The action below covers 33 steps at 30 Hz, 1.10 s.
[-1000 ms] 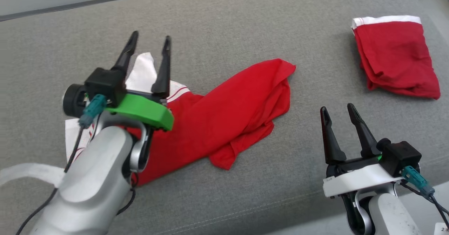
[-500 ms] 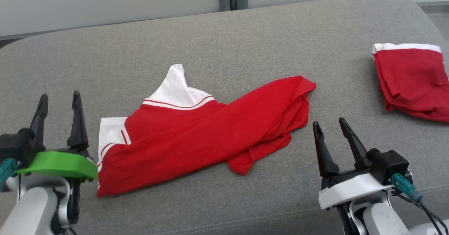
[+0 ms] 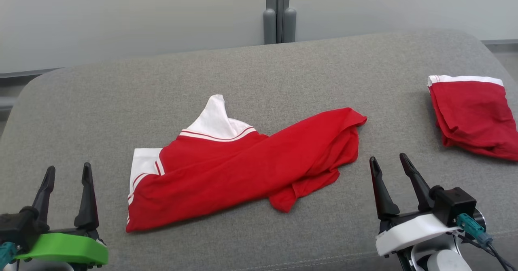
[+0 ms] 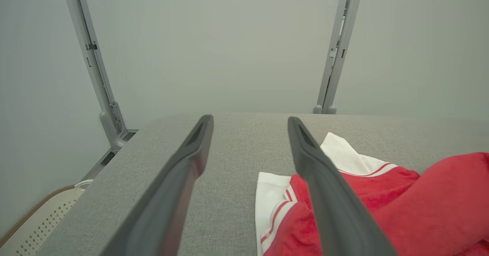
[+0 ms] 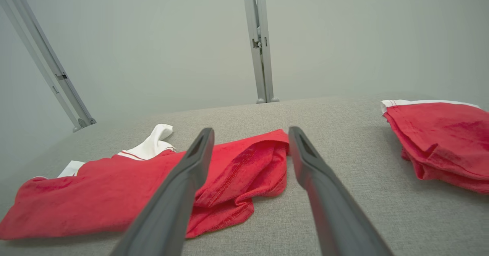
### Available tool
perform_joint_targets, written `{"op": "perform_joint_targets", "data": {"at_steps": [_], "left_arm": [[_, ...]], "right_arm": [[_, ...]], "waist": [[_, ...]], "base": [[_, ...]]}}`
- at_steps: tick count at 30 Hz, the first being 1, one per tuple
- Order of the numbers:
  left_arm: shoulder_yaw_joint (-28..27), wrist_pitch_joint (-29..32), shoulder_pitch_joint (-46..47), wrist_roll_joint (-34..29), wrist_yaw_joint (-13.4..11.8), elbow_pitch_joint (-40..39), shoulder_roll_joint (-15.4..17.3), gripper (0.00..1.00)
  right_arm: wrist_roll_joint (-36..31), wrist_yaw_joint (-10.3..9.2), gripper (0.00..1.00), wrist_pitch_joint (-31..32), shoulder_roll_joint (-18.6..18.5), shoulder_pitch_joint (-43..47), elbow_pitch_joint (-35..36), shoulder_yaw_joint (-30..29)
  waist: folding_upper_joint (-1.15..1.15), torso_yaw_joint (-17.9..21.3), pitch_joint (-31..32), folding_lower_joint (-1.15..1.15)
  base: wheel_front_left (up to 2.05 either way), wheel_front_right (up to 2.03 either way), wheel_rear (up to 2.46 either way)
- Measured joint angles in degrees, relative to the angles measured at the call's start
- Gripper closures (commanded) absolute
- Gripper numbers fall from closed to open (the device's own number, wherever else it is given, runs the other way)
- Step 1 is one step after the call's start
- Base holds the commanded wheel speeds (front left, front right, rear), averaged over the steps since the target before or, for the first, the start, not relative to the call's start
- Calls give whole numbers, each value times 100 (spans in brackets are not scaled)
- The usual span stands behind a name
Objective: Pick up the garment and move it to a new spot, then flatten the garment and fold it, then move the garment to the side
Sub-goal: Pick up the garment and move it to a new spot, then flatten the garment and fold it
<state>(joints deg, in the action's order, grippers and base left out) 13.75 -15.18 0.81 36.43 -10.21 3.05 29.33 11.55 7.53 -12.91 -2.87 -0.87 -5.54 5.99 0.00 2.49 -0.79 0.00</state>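
Head view: the garment (image 3: 243, 170), a red shirt with white trim, lies loosely crumpled in the middle of the grey fabric-covered counter (image 3: 121, 93). Its long axis runs on a slant, from the near left up to the far right. The white-trimmed end points to my left, with one white flap sticking up toward the far edge, and the bunched red end points to my right. My left pincer (image 3: 68, 166) hovers at the lower left, fingers spread and empty, just off the shirt's near left corner. My right pincer (image 3: 387, 157) hovers at the lower right, also spread and empty, near the shirt's right end but not touching it. A second red garment (image 3: 473, 117), folded and white-edged, sits well apart at the far right.

Left wrist view: my left pincer (image 4: 249, 119) is agape over bare counter with nothing between its fingers. The garment (image 4: 420, 202) lies to the right, partly behind the right finger, white trim nearest. A pale perforated basket (image 4: 38, 221) shows below the counter's left edge.

Right wrist view: my right pincer (image 5: 250, 129) stands wide and empty, aimed at the shirt's bunched red end. The garment (image 5: 95, 195) stretches leftward from there. The folded one (image 5: 439, 141) lies at the right.
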Motion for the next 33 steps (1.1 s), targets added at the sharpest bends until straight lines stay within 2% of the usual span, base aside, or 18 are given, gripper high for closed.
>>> {"op": "perform_joint_targets", "data": {"at_steps": [5,11,25,33], "left_arm": [[37,0,-248,-94,64,-76,-115,0],[280,100,-412,-255,-16,-187,-166,0],[450,249,-355,-365,-111,-174,-193,0],[517,278,-201,-411,-147,-212,-232,0]], "right_arm": [[-48,-1,0,47,1,69,32,-146],[-213,-1,0,147,-1,249,120,-255],[-257,-1,0,330,-1,420,370,-309],[-218,-1,0,457,-3,422,244,101]], "waist": [[0,-26,158,0],[0,-37,309,0],[0,-153,315,0],[0,-363,265,0]], "base": [[0,0,0],[0,0,0],[0,0,0],[0,0,0]]}}
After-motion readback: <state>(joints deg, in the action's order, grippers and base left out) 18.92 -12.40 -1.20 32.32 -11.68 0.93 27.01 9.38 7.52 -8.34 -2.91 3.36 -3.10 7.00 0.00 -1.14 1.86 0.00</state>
